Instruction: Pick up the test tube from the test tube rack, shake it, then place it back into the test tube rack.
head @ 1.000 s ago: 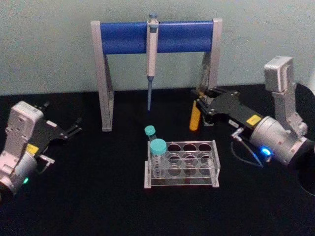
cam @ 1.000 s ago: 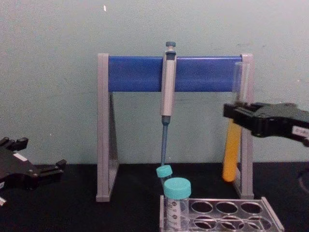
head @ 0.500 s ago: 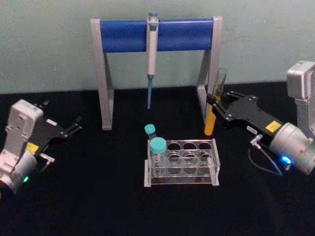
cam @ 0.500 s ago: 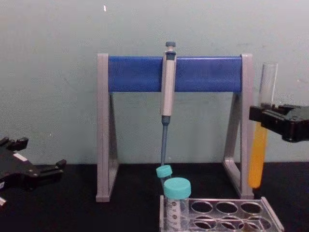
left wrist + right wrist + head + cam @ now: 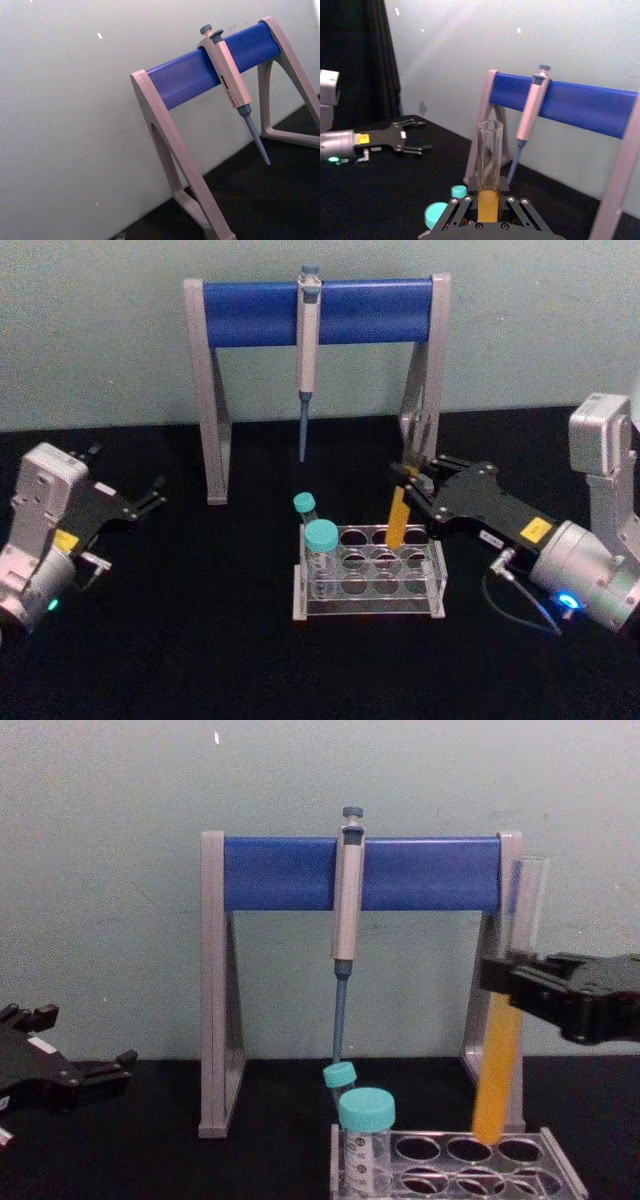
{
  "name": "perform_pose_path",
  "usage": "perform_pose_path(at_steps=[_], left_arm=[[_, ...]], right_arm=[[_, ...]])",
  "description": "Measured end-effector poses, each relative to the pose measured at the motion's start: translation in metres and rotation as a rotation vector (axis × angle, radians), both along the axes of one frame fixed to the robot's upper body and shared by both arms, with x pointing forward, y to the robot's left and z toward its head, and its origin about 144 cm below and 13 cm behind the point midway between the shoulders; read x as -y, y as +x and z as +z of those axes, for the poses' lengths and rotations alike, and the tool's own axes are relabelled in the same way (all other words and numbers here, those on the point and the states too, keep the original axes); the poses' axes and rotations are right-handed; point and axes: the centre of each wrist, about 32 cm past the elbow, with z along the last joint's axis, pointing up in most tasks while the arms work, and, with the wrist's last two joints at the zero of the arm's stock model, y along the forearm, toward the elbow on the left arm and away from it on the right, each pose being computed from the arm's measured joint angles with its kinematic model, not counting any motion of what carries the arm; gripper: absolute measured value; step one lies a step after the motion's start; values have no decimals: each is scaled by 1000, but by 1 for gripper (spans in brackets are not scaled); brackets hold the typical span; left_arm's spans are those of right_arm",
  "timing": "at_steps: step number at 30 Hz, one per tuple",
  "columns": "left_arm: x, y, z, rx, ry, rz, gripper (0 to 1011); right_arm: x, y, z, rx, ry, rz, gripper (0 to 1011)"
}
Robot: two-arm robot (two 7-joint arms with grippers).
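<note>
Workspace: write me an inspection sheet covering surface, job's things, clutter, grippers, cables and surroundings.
Surface: black tabletop; no spills seen.
Job's things: long clear glass test tube with orange-yellow liquid, slightly tilted, its lower end at the back row of the low clear plastic rack; cannot tell whether it has entered a hole.
Clutter: front teal-capped clear vial and rear teal-capped vial at the rack's left end; grey-and-blue pipette stand behind, with a grey pipette hanging on it.
Grippers: right gripper shut on the test tube; left gripper open, parked at the left.
Cables: thin grey cable looping by the right arm.
Surroundings: pale green wall.
</note>
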Motion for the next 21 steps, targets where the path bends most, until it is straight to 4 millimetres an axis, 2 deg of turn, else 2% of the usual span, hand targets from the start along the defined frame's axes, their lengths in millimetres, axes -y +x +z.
perform_pose_path(at_steps=[5, 13, 21], left_arm=[[0, 0, 0, 0, 0, 0, 1001], [0, 0, 0, 0, 0, 0, 1001], [0, 0, 0, 0, 0, 0, 1001]], right_arm=[[-11, 5, 0, 3, 11, 23, 226], [-28, 29, 1, 24, 6, 32, 226], [-27, 47, 0, 33, -8, -16, 226]])
